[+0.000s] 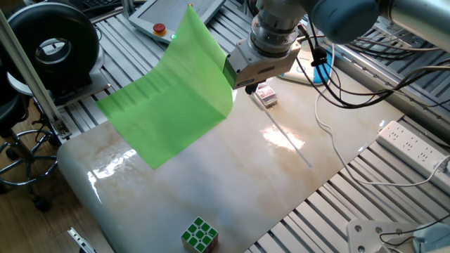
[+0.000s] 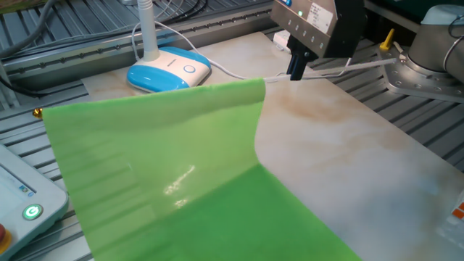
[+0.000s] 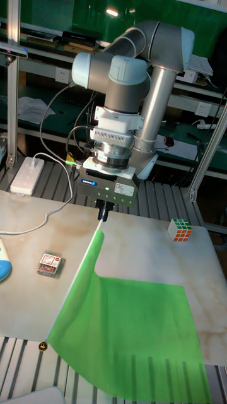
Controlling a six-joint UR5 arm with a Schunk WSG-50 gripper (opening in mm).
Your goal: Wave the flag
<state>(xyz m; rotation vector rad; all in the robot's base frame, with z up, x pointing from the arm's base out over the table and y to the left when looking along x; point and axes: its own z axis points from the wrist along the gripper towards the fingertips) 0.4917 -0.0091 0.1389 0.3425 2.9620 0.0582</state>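
While gripper is clamped on the stick, flag hangs off the marble tabletop, bright green sheet draped toward the edge; puzzle cube sits near the front. Other fixed view: sheet creased, smooth, filling the foreground, blue-white device behind. Tall view: shelving behind arm.

Not much I can actually read from my end. There's a white label with tiny dark print on the side of the hand, too small to make out. The pendant has a lit green power symbol on its button. The little red box has printing on it, but it's illegible.
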